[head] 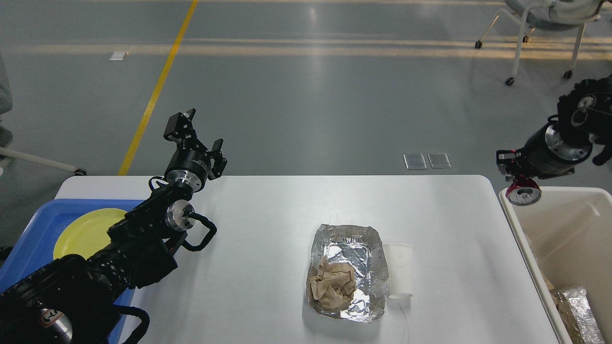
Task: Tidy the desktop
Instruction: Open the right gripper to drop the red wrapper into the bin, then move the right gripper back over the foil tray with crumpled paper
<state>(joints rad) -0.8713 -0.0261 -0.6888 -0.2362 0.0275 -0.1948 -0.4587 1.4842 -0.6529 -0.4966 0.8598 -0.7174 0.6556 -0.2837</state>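
My right gripper [515, 177] jaws squeeze the red can [522, 192] at the right, over the bin [550, 192] edge, so it might fall outside onto the bench [267, 267]; my left gripper [193, 134] jaws are apart.

Right gripper [510, 168] jaws seemingly hidden behind red can [522, 192]; bin [550, 193] cropped.

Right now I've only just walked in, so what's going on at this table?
The robot is clearing the desktop. Its right gripper holds a crushed red can at the far corner of the cream bin. The left gripper is open and empty. A foil tray with crumpled paper and a paper cup remain.
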